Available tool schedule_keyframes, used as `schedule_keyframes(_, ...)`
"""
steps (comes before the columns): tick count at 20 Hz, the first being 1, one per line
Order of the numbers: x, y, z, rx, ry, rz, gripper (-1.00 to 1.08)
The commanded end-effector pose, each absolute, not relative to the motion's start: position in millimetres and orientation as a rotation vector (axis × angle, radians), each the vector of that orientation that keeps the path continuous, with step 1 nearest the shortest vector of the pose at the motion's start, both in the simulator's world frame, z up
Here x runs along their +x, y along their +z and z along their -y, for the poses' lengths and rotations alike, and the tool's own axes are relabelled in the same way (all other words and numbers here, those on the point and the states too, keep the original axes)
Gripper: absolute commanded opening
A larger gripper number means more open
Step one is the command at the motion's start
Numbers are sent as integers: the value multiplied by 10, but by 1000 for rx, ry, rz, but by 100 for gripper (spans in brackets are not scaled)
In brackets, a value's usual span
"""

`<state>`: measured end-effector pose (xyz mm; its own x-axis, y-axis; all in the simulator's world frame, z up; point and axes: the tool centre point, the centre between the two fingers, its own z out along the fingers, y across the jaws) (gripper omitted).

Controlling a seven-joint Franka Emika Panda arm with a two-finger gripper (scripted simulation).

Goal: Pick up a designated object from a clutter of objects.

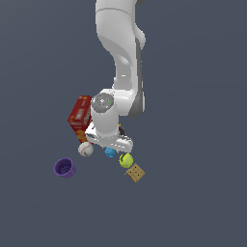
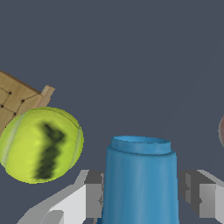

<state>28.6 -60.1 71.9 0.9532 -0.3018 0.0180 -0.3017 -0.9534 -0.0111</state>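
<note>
One blue cylinder (image 2: 140, 179) between jaws, one tennis ball (image 2: 41, 144)

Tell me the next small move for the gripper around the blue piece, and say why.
Probably close the fingers. In the wrist view the blue piece stands upright between the gripper's two fingers, one on each side, with slight gaps showing. The tennis ball and tan square lie off to one side, clear of the fingers.
</note>
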Motion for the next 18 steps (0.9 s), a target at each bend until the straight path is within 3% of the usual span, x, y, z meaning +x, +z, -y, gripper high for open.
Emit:
schedule_keyframes(1, 286, 877, 701, -3096, -32, -481, -100)
schedule_keyframes(18, 254, 2510, 1735, -3097, -15, -496, -100)
